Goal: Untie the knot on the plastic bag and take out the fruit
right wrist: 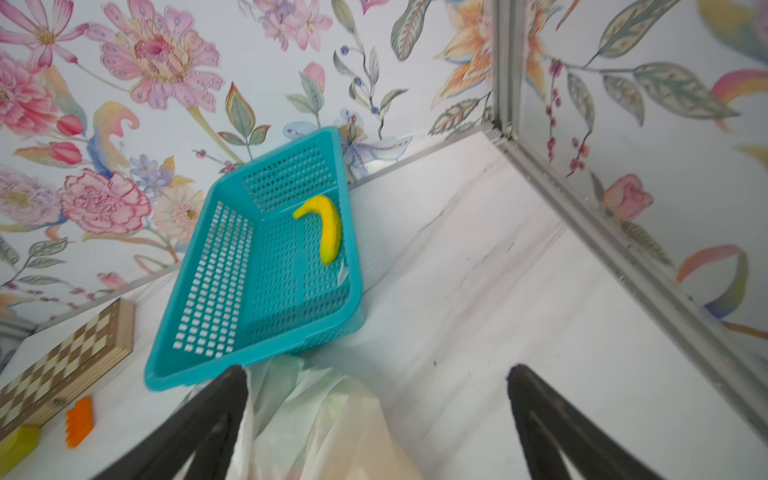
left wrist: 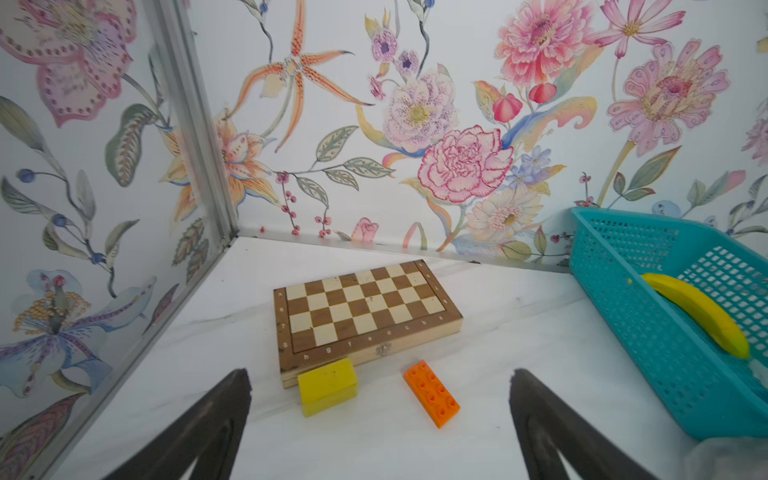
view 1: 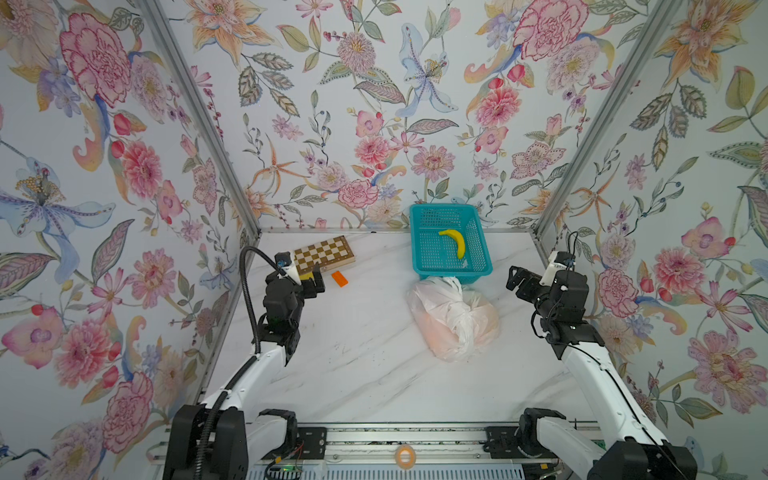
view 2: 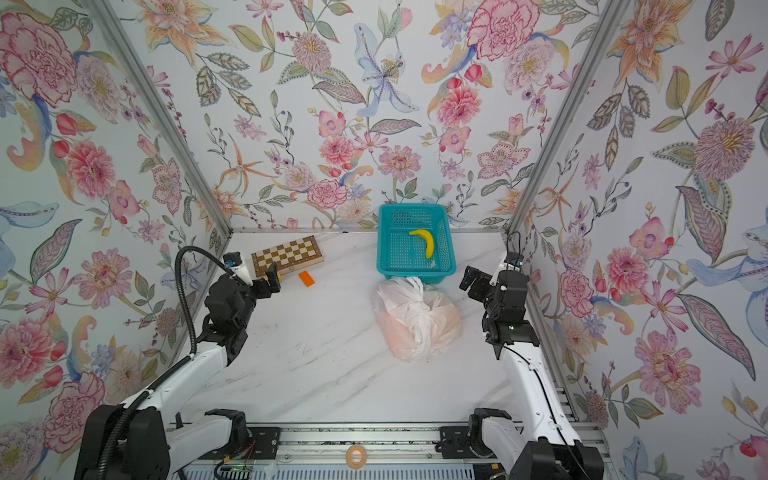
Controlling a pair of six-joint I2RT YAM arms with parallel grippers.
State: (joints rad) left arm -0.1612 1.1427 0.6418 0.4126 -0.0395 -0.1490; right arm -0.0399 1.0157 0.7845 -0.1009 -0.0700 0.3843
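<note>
Against the near wall of the teal basket [view 1: 440,275], the plastic bag [view 1: 453,320] lies on the marble table [view 1: 353,365], its long axis running from the basket toward the near edge and its bunched white top pointing at the basket, while the left gripper [left wrist: 381,374] and right gripper [right wrist: 378,370] hover apart from it, spread wide and empty, and the chessboard [left wrist: 365,309] bears the letters a to h along its edge.

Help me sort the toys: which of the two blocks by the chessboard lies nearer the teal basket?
The orange block, studs up; the plain yellow block lies farther from the basket.

Left gripper [view 1: 313,282] hovers near the left edge of the table [view 1: 357,374], jaws wide apart; right gripper [view 1: 514,279] near its right edge, likewise.
</note>
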